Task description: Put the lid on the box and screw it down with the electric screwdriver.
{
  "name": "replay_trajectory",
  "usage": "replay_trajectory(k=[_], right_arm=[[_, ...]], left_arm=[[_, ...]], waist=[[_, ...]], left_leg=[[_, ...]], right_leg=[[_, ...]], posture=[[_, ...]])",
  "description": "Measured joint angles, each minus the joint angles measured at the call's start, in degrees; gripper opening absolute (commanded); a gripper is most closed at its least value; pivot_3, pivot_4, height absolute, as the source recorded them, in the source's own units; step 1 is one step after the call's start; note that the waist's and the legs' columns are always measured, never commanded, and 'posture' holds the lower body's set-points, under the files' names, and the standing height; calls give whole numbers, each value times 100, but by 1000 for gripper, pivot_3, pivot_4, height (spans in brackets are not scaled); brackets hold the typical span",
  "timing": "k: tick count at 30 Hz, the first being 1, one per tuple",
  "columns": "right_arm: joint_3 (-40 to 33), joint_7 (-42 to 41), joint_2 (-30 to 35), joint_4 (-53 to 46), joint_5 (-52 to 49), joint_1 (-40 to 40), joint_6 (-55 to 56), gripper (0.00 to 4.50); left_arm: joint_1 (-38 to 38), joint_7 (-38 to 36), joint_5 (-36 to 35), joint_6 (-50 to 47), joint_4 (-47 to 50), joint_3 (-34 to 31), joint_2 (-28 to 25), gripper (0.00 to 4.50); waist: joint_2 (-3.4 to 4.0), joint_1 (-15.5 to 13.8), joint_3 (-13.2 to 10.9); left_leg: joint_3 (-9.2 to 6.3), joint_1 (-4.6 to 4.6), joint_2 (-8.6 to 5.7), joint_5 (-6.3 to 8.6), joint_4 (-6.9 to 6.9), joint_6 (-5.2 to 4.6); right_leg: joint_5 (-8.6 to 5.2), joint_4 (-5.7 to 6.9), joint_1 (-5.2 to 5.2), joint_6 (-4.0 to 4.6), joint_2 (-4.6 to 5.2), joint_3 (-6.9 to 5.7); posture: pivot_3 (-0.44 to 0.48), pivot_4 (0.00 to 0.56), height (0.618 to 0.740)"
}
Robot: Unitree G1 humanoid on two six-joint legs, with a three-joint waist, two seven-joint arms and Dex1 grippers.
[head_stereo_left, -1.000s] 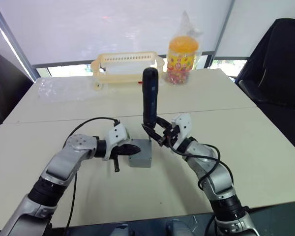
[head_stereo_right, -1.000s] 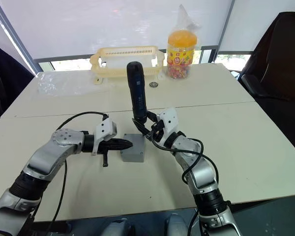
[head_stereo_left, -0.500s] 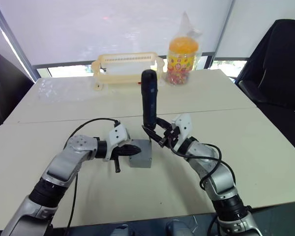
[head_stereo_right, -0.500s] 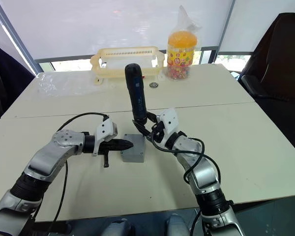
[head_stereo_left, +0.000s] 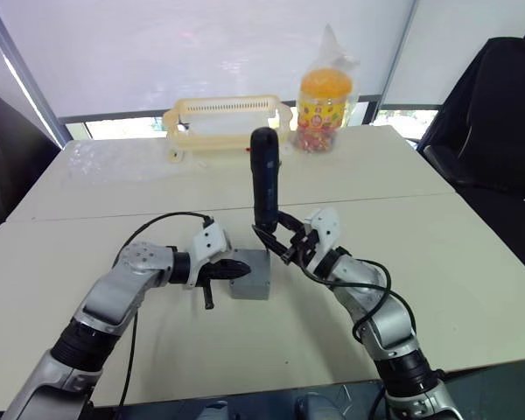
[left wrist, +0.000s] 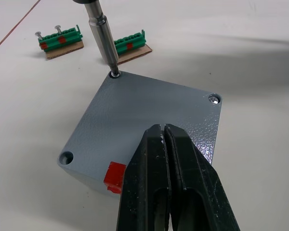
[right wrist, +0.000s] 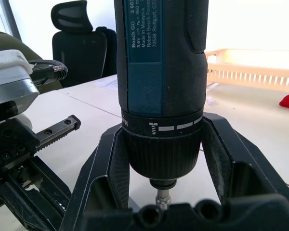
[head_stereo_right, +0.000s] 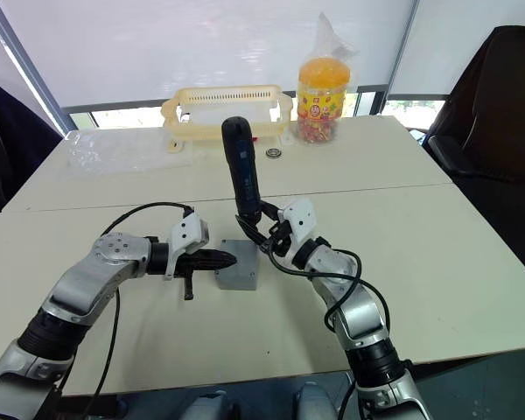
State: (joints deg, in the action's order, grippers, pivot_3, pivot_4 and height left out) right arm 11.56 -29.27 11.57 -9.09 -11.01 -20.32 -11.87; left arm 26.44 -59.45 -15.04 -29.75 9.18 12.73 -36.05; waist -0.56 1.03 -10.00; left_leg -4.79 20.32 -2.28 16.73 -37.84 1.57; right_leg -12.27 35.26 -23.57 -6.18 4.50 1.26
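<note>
Right gripper (head_stereo_left: 277,234): clamped on electric screwdriver (head_stereo_left: 264,177), upright.
Bit: seated in lid (left wrist: 149,120) corner screw (12 o'clock corner).
Left gripper (left wrist: 166,142): fingers closed, empty, over lid.

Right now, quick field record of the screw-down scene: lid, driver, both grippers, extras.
lid: seated on the box
electric screwdriver: upright, bit in one corner screw hole
right gripper: shut on the screwdriver
left gripper: shut, tips pressing on the lid
screws: one visible in another corner, one corner hole empty
green screw holders: on the table beyond the box
</note>
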Motion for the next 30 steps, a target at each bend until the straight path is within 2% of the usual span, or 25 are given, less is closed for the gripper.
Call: replay_trajectory(k=[30], right_arm=[[42, 38, -21, 40, 130, 74, 105, 1766]], left_arm=[[-93, 32, -4, -3, 94, -10, -6, 43]], waist=[[0, -3, 0]], left_leg=[[-3, 1, 2, 3, 4, -2]], right_leg=[[-17, -8, 1, -23, 2, 0]], posture=[[0, 150, 740]])
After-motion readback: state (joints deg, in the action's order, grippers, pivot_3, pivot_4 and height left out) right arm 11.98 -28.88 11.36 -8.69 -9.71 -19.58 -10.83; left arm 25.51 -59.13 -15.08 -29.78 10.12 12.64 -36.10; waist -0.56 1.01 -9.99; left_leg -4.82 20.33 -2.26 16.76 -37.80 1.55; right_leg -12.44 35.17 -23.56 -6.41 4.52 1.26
